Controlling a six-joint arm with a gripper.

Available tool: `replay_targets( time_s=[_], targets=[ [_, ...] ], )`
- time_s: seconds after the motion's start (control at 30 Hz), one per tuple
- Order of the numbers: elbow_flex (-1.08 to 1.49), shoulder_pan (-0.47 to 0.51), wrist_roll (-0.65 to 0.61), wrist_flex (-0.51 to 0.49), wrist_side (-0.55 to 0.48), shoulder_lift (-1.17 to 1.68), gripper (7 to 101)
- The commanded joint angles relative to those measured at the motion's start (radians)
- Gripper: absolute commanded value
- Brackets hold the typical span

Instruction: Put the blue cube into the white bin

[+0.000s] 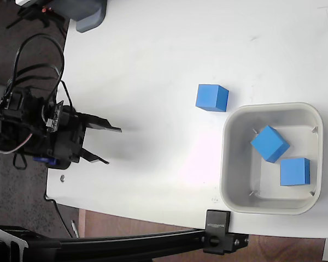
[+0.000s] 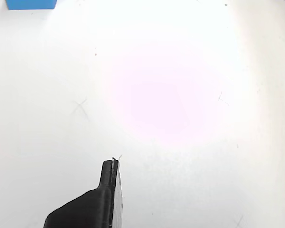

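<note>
Fixed view: gripper (image 1: pixel 106 145) at table's left edge, fingers apart, holding nothing. Blue cube (image 1: pixel 211 97) sits on table (image 1: pixel 153 54) well to gripper's right, slightly higher in picture, just beside white bin (image 1: pixel 271 157) rim. Two more cubes already inside bin.

In the wrist view, the top edge crops the blue cube (image 2: pixel 31 4), and only one pincer finger (image 2: pixel 109 178) shows

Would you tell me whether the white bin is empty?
No. The white bin holds two blue cubes; a third sits outside.
</note>
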Motion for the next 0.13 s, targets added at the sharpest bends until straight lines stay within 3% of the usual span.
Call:
replay_targets(
  time_s=[0.03,0.13],
  targets=[
    [-0.023,0.008,0.002,-0.017,0.000,0.023,100.0],
    [-0.023,0.008,0.000,-0.017,-0.002,0.023,100.0]
  ],
)
